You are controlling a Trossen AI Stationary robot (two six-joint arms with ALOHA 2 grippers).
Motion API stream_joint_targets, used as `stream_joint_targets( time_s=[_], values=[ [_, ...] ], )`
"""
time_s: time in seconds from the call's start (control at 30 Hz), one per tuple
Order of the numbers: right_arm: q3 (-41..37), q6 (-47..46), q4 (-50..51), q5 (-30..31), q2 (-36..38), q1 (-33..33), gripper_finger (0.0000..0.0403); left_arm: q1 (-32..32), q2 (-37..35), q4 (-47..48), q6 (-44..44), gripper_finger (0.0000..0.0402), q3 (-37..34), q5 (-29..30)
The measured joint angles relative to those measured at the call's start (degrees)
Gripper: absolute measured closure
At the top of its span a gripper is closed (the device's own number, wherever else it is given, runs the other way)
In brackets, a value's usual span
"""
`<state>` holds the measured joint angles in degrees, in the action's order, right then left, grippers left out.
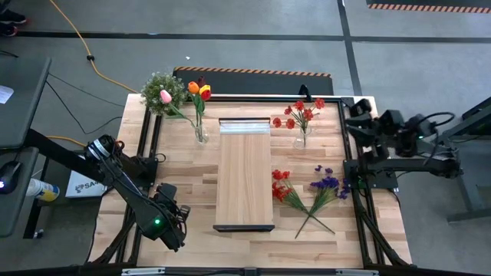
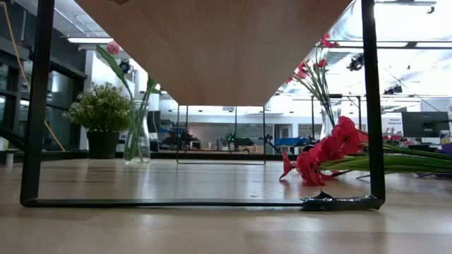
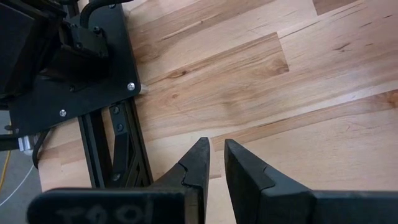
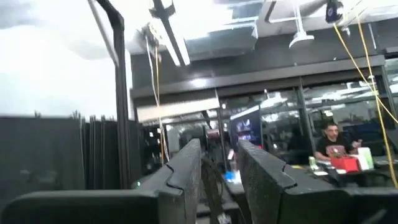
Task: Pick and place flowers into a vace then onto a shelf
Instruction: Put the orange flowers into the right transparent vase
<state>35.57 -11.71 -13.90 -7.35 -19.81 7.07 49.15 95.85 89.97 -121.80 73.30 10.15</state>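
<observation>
The shelf (image 1: 244, 172), a long light-wood plank on black brackets, stands on the table's middle; the low view shows its underside (image 2: 212, 49). A glass vase (image 1: 200, 134) left of its far end holds orange, red and pink tulips (image 1: 198, 90). A second vase (image 1: 303, 138) on the right holds a red spray (image 1: 301, 113). A loose red spray (image 1: 282, 184) and a purple spray (image 1: 326, 186) lie flat on the table, right of the shelf. My left gripper (image 3: 216, 149) points down over bare wood at the near left, narrowly open and empty. My right gripper (image 4: 221, 149) is raised at the far right, open, empty.
A bushy potted plant (image 1: 163, 90) stands at the far left corner. Black frame rails (image 1: 146, 146) run along the table's left and right sides. A person (image 4: 333, 146) sits in the room beyond. Bare wood lies between the shelf and my left arm.
</observation>
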Motion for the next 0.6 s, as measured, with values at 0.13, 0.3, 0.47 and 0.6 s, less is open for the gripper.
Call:
stream_joint_targets(
  time_s=[0.13,0.3,0.47,0.6],
  values=[
    [9.0,3.7,15.9,0.6,-0.7,0.0,0.0304,0.0,0.0,0.0,0.0,0.0316,0.0,0.0],
    [20.5,4.3,35.9,1.4,-3.9,0.0,0.0304,0.0,0.0,-0.1,0.0,0.0316,0.0,0.0],
    [28.3,0.8,52.6,2.5,-7.4,0.0,0.0304,0.0,0.0,-0.1,0.0,0.0316,0.0,0.0],
    [31.8,-5.9,65.2,3.0,-9.6,0.0,0.0304,0.0,0.0,-0.1,0.0,0.0316,0.0,0.0]
  ],
)
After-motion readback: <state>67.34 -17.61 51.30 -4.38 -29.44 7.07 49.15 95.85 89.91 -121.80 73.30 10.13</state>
